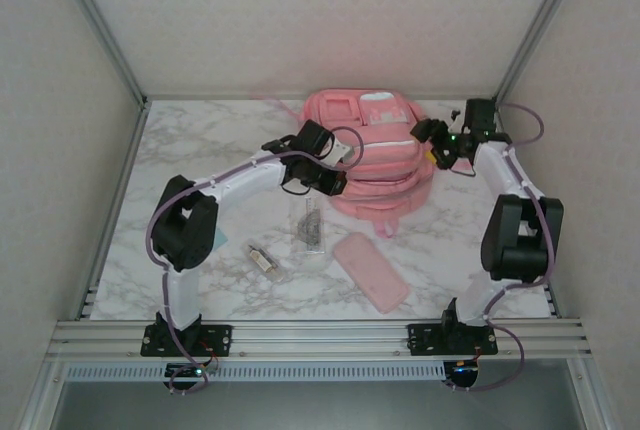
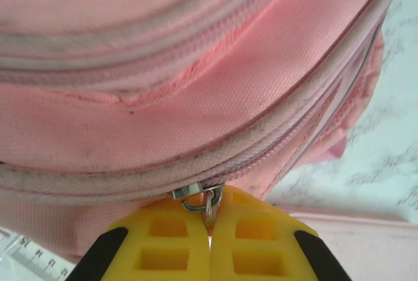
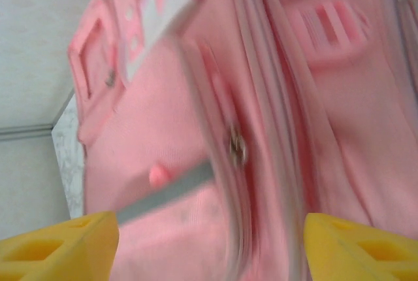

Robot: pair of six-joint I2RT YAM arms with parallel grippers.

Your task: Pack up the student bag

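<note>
The student bag (image 1: 378, 155), a big pink backpack with white trim, lies at the back centre of the table. My left gripper (image 1: 333, 182) presses against its left side. In the left wrist view the yellow fingers (image 2: 163, 242) are shut on the bag's metal zipper pull (image 2: 210, 204), right under a closed zipper line. My right gripper (image 1: 441, 146) hovers at the bag's right side. It stands open (image 3: 212, 248), the pink fabric (image 3: 163, 131) between its fingers and a second zipper pull (image 3: 236, 148) just ahead. That view is blurred.
A flat pink pencil case (image 1: 371, 271) lies on the marble table (image 1: 200, 150) in front of the bag. A clear ruler (image 1: 312, 226) and a small oblong item (image 1: 264, 258) sit to its left. A grey strip (image 3: 166, 193) crosses the fabric near my right gripper.
</note>
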